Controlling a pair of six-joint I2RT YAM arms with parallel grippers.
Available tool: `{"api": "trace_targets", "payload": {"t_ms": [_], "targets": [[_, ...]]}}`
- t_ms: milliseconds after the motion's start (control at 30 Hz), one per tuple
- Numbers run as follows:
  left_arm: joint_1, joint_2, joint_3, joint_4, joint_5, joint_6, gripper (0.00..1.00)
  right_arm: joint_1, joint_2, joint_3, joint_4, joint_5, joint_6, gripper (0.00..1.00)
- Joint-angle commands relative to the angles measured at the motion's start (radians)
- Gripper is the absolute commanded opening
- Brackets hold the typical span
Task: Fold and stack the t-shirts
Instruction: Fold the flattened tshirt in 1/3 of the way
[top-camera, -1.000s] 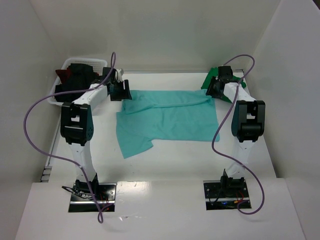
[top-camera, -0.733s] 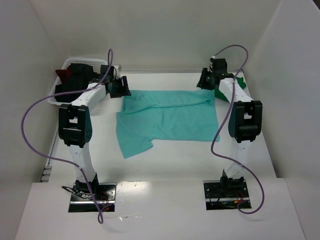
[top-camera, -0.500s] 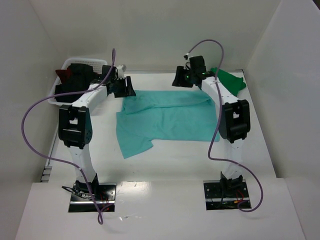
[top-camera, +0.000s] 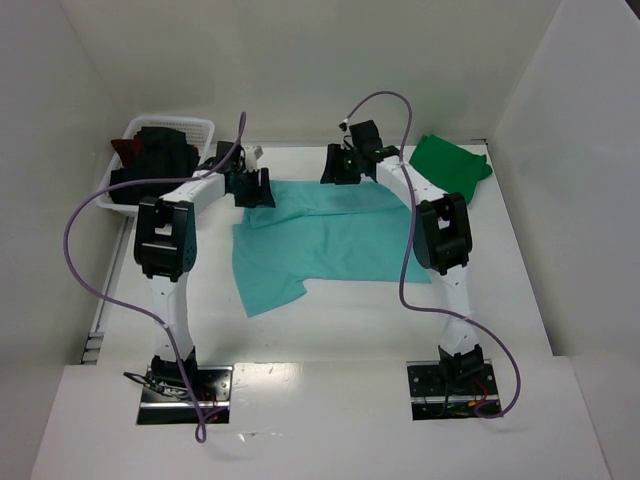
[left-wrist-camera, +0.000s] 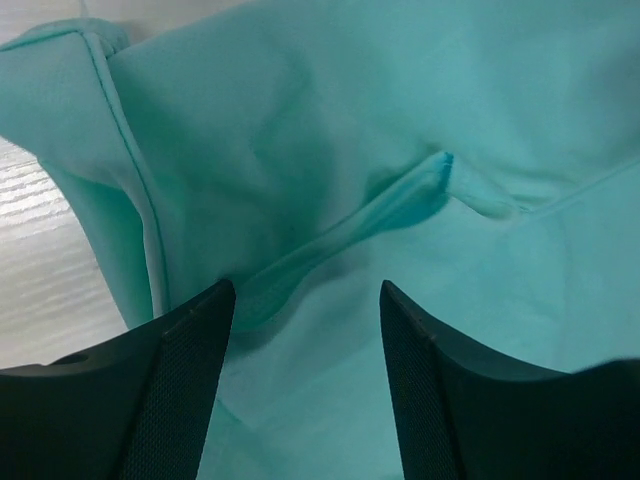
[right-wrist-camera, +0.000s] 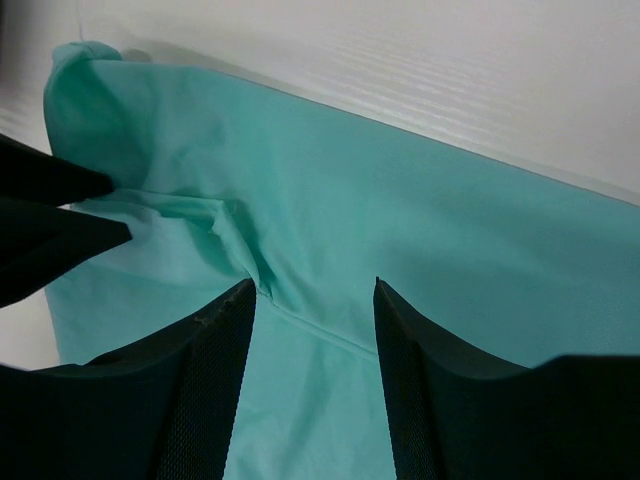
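Observation:
A light teal t-shirt (top-camera: 340, 235) lies spread on the white table, with a sleeve trailing toward the near left. My left gripper (top-camera: 256, 190) is open over its far left corner. In the left wrist view (left-wrist-camera: 305, 300) the jaws straddle a raised fold of teal cloth (left-wrist-camera: 330, 120). My right gripper (top-camera: 338, 172) is open over the middle of the shirt's far edge. In the right wrist view (right-wrist-camera: 313, 295) a seam of the teal cloth (right-wrist-camera: 400, 200) runs between the jaws. A darker green t-shirt (top-camera: 452, 160) lies folded at the far right.
A white lattice basket (top-camera: 205, 125) stands at the far left and holds a black shirt (top-camera: 160, 150) and a dark red one (top-camera: 122, 148). White walls close in the table on the left, back and right. Purple cables loop off both arms.

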Motion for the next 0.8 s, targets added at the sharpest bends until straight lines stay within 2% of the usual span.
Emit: {"api": "trace_targets", "payload": {"t_ms": [0, 67, 167, 200, 267, 300, 400, 533, 733, 767], "targets": [[0.002, 0.042, 0.074, -0.028, 0.008, 0.072, 0.68, 0.006, -0.013, 0.071, 0.002, 0.018, 0.011, 0.57], [0.002, 0.042, 0.074, -0.042, 0.019, 0.085, 0.66, 0.006, -0.013, 0.071, -0.009, 0.045, 0.011, 0.57], [0.002, 0.042, 0.062, -0.052, 0.019, 0.096, 0.57, 0.006, -0.022, 0.062, -0.009, 0.067, 0.011, 0.57], [0.002, 0.031, 0.052, -0.052, 0.019, 0.096, 0.43, 0.006, -0.031, 0.051, -0.009, 0.067, 0.011, 0.57], [0.002, 0.019, 0.041, -0.052, 0.029, 0.106, 0.33, 0.006, -0.031, 0.041, -0.009, 0.085, 0.011, 0.57], [0.002, 0.008, 0.041, -0.052, 0.030, 0.106, 0.22, 0.006, -0.031, 0.041, -0.009, 0.085, 0.011, 0.55], [0.002, -0.021, 0.031, -0.052, 0.030, 0.106, 0.11, 0.006, -0.040, 0.030, -0.009, 0.094, 0.020, 0.55], [0.002, -0.062, 0.031, -0.061, 0.048, 0.115, 0.11, 0.006, -0.049, 0.007, -0.009, 0.104, 0.020, 0.55], [0.002, -0.154, -0.045, -0.120, 0.115, 0.158, 0.27, 0.006, -0.095, -0.067, 0.011, 0.133, 0.020, 0.55], [0.002, -0.154, -0.045, -0.121, 0.115, 0.158, 0.27, 0.006, -0.095, -0.076, 0.020, 0.133, 0.020, 0.55]]}}
